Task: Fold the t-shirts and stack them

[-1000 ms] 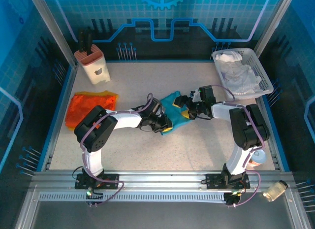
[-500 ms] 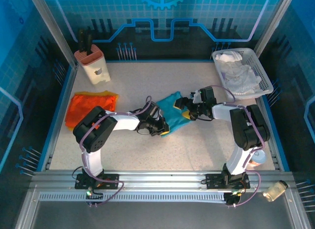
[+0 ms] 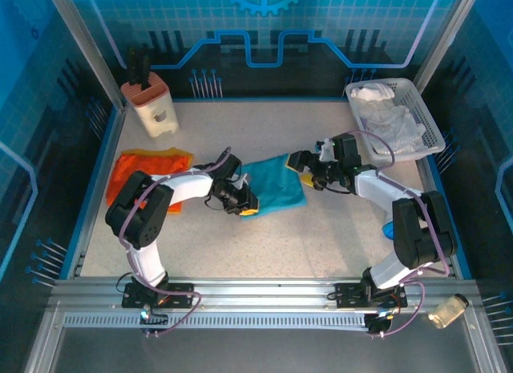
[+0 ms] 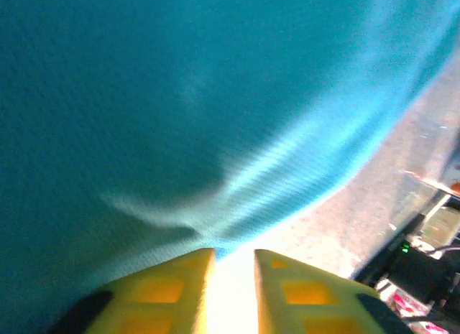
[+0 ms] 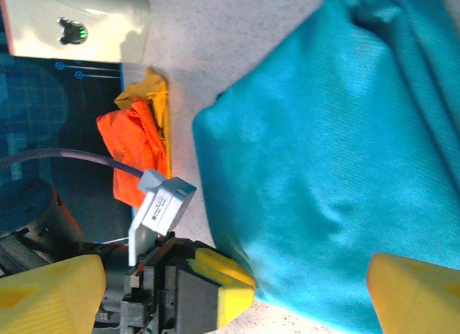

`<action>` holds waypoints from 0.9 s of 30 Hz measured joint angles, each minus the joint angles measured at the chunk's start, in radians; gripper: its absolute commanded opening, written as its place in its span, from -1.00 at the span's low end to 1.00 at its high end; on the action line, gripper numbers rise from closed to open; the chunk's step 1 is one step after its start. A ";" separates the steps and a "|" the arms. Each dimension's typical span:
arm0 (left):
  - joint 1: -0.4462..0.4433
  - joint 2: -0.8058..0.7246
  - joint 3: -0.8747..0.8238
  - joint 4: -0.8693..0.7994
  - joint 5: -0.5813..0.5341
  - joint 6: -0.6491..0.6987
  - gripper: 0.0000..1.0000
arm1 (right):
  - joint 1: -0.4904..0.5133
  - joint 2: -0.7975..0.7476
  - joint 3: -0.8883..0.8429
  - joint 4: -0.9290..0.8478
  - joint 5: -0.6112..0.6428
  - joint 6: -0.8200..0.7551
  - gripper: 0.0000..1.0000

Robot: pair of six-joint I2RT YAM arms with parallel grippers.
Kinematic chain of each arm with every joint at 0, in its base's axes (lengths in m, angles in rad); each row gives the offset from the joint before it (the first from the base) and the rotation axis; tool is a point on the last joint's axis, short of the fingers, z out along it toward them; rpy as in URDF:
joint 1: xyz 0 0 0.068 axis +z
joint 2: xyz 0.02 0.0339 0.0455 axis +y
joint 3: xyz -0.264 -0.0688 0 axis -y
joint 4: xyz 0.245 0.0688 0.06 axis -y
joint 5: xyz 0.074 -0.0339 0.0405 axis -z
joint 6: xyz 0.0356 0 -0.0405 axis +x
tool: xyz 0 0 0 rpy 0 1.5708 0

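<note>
Left hand is pretty much pressed together. Its yellow fingers are nearly touching and sit at the 8 o'clock corner of the teal t-shirt, not pinching it. On the left wrist cam the cloth lies just past the tips.

Right hand sits at that shirt's 2 o'clock corner with its fingers spread wide. Teal cloth lies between them, but it's not gripping anything as far as I can see.

The teal shirt lies mid-surface as a rough rectangle between the two hands, with a few wrinkles near the right one. The orange t-shirt is bunched up at 9 o'clock from the teal one, apart from it, near the left edge of the surface.

A knife block stands at 11 o'clock, and a white basket of pale cloth is at 2 o'clock.
</note>
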 measured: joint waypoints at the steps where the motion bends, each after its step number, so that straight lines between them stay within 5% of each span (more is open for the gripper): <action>1: 0.005 -0.013 0.011 -0.015 0.007 0.004 -0.46 | 0.008 0.000 0.013 0.000 0.002 0.000 0.89; 8: 0.071 -0.033 0.139 -0.001 0.031 -0.021 -0.46 | 0.087 0.100 0.140 0.046 0.009 0.019 0.89; 17: 0.124 0.209 0.298 0.089 0.034 -0.074 -0.47 | 0.110 0.388 0.247 0.275 0.011 0.081 0.97; 27: 0.169 0.315 0.324 0.097 0.031 -0.072 -0.48 | 0.083 0.503 0.323 0.259 0.053 0.076 0.99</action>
